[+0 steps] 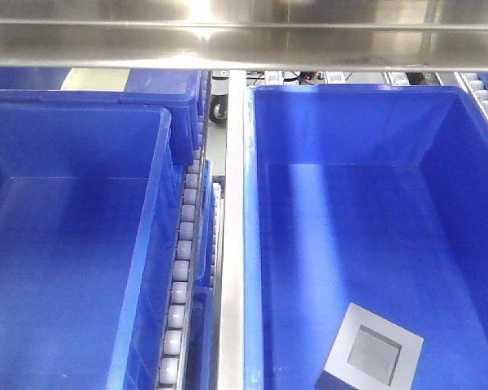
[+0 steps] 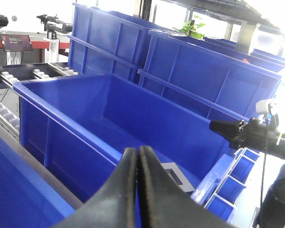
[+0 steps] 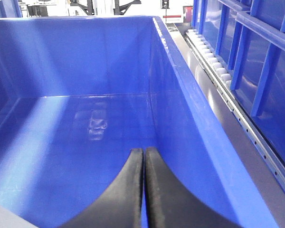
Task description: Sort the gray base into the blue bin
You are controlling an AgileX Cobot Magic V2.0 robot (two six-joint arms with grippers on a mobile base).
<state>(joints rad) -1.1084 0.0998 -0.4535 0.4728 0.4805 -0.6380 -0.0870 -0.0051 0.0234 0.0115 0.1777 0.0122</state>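
While left claw (image 2: 137,156) closed, gray base (image 2: 175,175) just beyond, inside blue bin (image 2: 61,102)

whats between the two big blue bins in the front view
A steel divider rail and a strip of gray conveyor rollers separate the left bin from the blue bin holding the gray base.

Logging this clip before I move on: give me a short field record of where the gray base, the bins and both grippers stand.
gray base: lying on the floor of the right blue bin, near corner, recessed opening facing up
left blue bin: no gray base visible in it
roller track: runs between the two bins
left gripper: shut, holding nothing
right gripper: shut, holding nothing, above a bin interior
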